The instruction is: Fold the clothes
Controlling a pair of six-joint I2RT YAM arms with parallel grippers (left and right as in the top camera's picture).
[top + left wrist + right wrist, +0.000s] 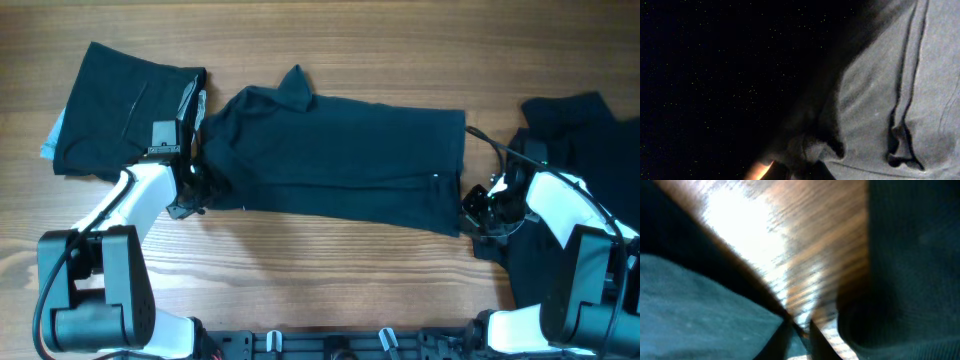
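Observation:
A dark navy shirt (340, 160) lies spread across the middle of the wooden table. My left gripper (190, 195) is at its lower left corner and is shut on the shirt's fabric (865, 125), which bunches between the fingers (840, 167). My right gripper (472, 212) is at the shirt's lower right corner. In the right wrist view its fingers (799, 332) pinch the shirt's edge (700, 310) just above the table.
A folded dark garment (125, 105) lies at the far left, over something light blue. A pile of dark clothes (580, 150) lies at the right edge, also seen in the right wrist view (910, 265). Bare wood (330, 270) lies along the front.

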